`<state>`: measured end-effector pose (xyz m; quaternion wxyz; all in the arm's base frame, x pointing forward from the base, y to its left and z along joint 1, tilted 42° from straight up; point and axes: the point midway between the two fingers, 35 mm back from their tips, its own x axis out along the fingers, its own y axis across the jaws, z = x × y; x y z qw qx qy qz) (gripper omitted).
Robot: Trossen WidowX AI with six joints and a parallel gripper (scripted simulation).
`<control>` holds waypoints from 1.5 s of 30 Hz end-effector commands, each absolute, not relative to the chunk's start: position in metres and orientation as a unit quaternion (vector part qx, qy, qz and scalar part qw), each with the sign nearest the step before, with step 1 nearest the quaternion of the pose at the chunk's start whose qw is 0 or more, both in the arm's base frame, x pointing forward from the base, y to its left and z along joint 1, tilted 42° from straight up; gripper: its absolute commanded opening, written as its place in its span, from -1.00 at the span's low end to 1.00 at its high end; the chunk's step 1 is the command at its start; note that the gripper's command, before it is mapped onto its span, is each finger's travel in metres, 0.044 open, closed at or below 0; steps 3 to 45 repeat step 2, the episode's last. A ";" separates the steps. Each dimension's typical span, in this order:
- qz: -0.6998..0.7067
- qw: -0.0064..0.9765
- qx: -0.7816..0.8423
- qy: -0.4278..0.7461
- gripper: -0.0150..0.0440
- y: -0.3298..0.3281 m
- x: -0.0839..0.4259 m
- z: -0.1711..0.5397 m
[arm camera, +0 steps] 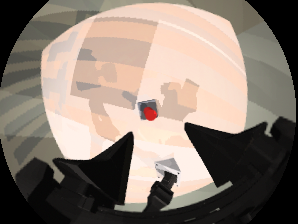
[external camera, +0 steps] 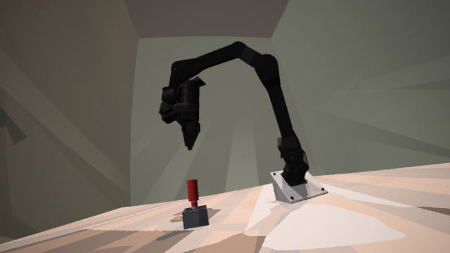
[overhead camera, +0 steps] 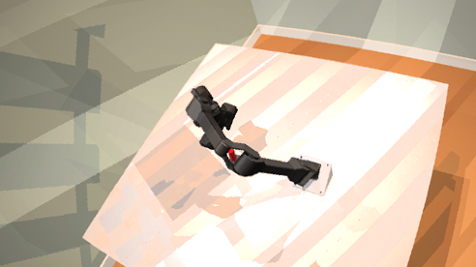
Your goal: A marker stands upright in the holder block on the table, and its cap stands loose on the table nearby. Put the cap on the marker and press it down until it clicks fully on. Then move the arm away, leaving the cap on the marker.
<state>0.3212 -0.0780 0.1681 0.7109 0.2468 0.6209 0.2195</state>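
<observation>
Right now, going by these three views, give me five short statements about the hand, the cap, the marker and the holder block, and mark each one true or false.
1. The hand is open and holds nothing. True.
2. The red cap sits on top of the marker, which stands in the holder block. True.
3. The hand is touching the cap. False: it hangs well above it, with open air between.
4. The marker lies flat on the table. False: it stands upright in the block.
5. In the wrist view the cap shows between the two spread fingers. True.
</observation>
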 end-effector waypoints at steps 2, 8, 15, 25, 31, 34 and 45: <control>0.220 0.712 0.243 0.622 1.00 -0.078 0.320 0.169; 0.220 0.712 0.243 0.622 1.00 -0.078 0.320 0.169; 0.220 0.712 0.243 0.622 1.00 -0.078 0.320 0.169; 0.220 0.712 0.243 0.622 1.00 -0.078 0.320 0.169; 0.220 0.712 0.243 0.622 1.00 -0.078 0.320 0.169; 0.220 0.712 0.243 0.622 1.00 -0.078 0.320 0.169; 0.220 0.712 0.243 0.622 1.00 -0.078 0.320 0.169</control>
